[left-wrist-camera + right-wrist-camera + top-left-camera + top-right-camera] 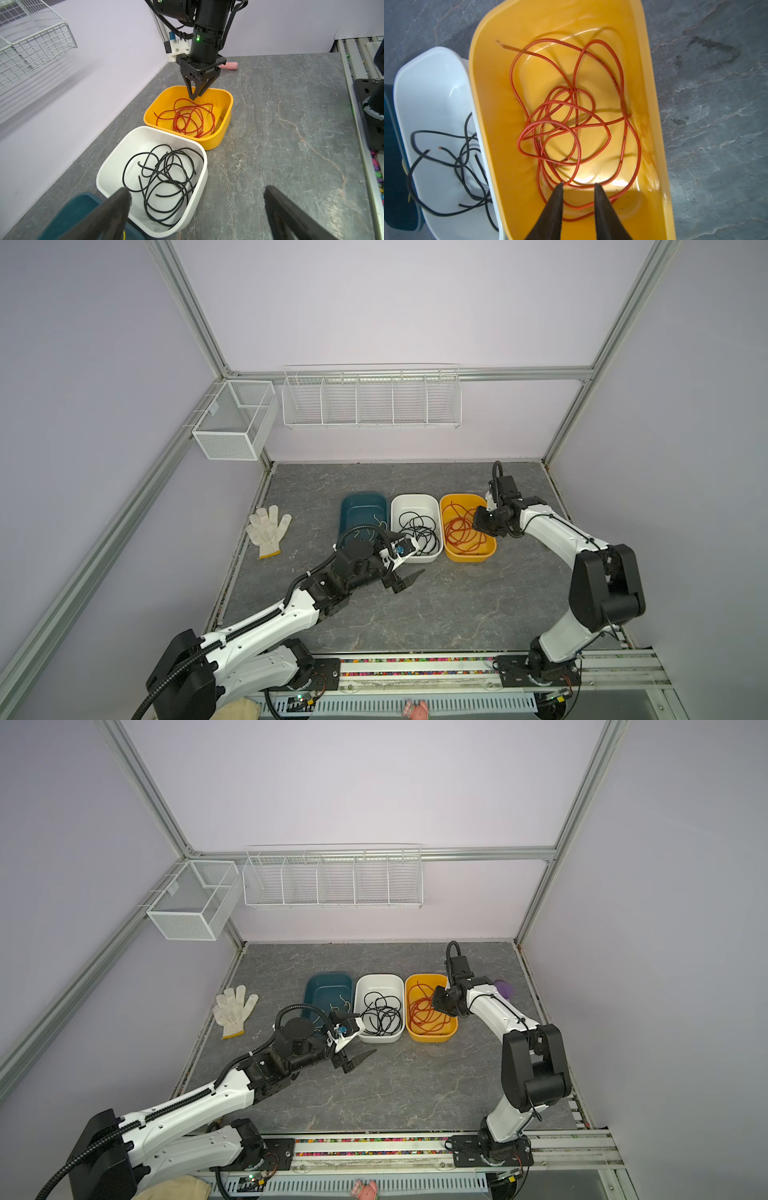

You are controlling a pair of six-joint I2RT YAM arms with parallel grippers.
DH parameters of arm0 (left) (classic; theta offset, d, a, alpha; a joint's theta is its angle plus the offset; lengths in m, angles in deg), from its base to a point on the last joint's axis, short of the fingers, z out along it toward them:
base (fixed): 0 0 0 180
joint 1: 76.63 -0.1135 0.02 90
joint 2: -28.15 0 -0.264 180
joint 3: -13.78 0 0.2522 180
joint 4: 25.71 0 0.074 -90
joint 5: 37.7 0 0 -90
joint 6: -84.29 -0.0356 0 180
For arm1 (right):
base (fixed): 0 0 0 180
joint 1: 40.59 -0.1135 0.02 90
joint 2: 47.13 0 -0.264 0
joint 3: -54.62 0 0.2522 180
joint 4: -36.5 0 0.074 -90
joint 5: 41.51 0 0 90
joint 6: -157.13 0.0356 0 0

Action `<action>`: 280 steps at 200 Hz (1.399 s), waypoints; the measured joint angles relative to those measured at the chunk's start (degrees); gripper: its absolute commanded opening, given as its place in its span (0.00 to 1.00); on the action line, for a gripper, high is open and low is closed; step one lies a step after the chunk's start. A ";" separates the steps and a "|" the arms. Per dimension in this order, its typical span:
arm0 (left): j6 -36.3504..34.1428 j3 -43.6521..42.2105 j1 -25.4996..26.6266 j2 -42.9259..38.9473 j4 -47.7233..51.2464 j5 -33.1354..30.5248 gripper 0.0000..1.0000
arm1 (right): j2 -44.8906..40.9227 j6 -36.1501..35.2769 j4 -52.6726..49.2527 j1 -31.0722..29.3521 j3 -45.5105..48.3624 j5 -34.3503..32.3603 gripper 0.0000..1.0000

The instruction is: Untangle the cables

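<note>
Red cables [576, 119] with faint illegible print, in yellow tub [492, 124]

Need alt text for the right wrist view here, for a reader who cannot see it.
The right gripper, jaws slightly parted, hangs over loose loops of red cables in a yellow bin. Beside it, a white bin holds black cables; both sit on a grey marbled table.

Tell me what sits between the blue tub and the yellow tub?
The white tub with the black cables in it sits between them; both top views show it.
</note>
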State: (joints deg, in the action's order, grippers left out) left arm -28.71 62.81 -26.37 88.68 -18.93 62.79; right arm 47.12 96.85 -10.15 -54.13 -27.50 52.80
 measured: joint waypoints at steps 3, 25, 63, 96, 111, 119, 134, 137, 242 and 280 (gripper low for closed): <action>0.00 0.00 0.00 0.00 0.04 0.00 1.00 | -0.28 -0.15 -0.07 0.00 0.00 0.00 0.39; -0.02 0.00 0.00 0.00 0.11 -0.07 1.00 | -3.50 -0.55 -0.44 0.00 0.00 0.07 0.55; 0.00 -0.04 0.02 -0.11 -1.25 -5.14 1.00 | -10.21 -1.31 -0.87 0.00 0.00 0.48 0.73; 0.24 -0.09 0.02 -1.07 -2.75 -12.07 1.00 | -13.62 -2.05 -2.67 0.00 0.00 0.66 0.80; 0.44 -0.09 0.02 -1.29 -3.32 -15.52 1.00 | -15.45 -2.49 -3.63 -0.07 0.00 0.44 0.82; 0.50 -0.09 0.02 -1.40 -3.58 -17.22 1.00 | -16.72 -2.73 -4.15 -0.07 0.00 0.37 0.84; 1.07 -0.09 0.00 -1.73 -3.80 -19.78 1.00 | -19.39 -2.95 -4.87 -0.07 0.00 -0.02 0.92; 1.27 -0.09 0.02 -1.79 -3.85 -20.31 1.00 | -19.93 -3.23 -4.96 -0.07 0.00 -0.02 0.96; 10.58 2.16 -0.13 -6.62 2.56 -32.50 1.00 | -41.48 -3.61 -3.67 -0.11 7.41 -6.12 0.88; 14.25 3.13 -1.44 -13.05 7.52 -32.96 1.00 | -50.29 -4.20 0.46 -0.11 13.86 -7.63 0.88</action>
State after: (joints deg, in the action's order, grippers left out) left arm -14.46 65.93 -27.81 75.63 -11.41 29.83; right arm -3.17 92.65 -9.69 -54.24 -13.64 45.18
